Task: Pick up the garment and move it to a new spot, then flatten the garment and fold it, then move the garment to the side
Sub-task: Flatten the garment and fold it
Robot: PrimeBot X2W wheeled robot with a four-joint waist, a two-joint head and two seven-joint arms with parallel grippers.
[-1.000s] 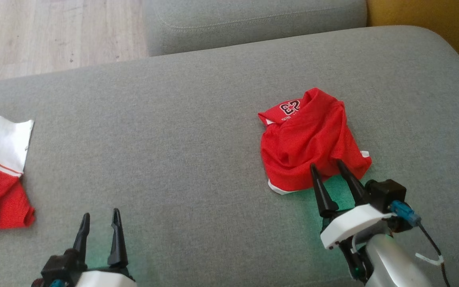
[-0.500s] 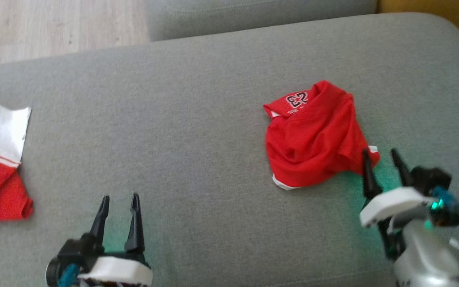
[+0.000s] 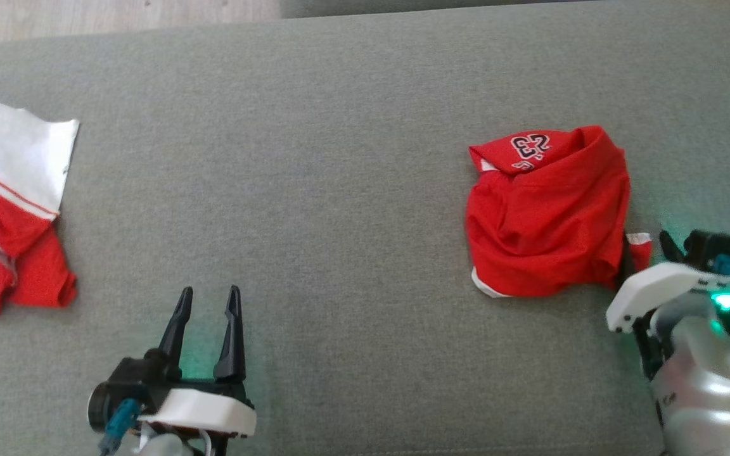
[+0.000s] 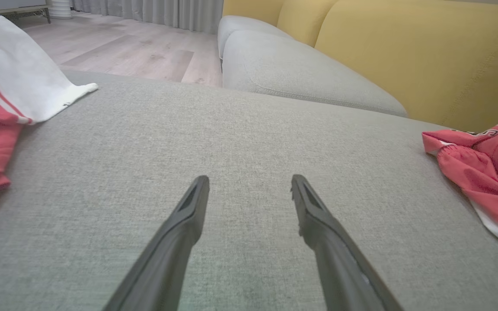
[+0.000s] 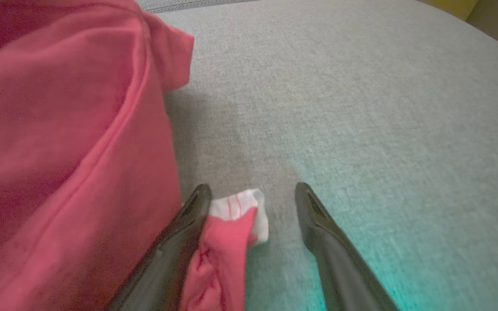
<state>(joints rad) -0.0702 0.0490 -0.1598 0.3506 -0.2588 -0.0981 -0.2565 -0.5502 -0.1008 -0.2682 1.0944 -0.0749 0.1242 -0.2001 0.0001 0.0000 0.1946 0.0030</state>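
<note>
**A:** Where was the red garment (image 3: pixel 545 215)?

**B:** It sat crumpled in 1 heap on the grey sofa seat (image 3: pixel 339 158), on the right side of the head view. A black-and-white number print showed on the far fold, and white trim ran along the near edge.

**A:** Right end effector (image 3: pixel 645 239)?

**B:** It was spread wide at the heap's near right corner, with nothing clamped. In the right wrist view (image 5: pixel 253 186) a white-trimmed corner (image 5: pixel 242 207) lay between the 2 fingers. The corner touched the view-left finger (image 5: pixel 175 242). The other finger (image 5: pixel 331 250) stood apart from it over bare seat. I couldn't tell whether the tips touched the seat.

**A:** Left?

**B:** The left end effector (image 3: pixel 210 289) was also wide and held nothing. It was low over bare seat, well apart from the heap. In the left wrist view (image 4: pixel 250 179) the heap (image 4: pixel 486 168) sat at the far right edge.

**A:** Anything else?

**B:** 1 red-and-white garment (image 3: pixel 4 209) lay at the seat's left edge, well apart from both end effectors. A green glow showed on the seat beside the right one. The wooden floor (image 3: pixel 86 12) ran beyond the far edge. A yellow backrest (image 4: pixel 404 52) showed in the left wrist view.
</note>
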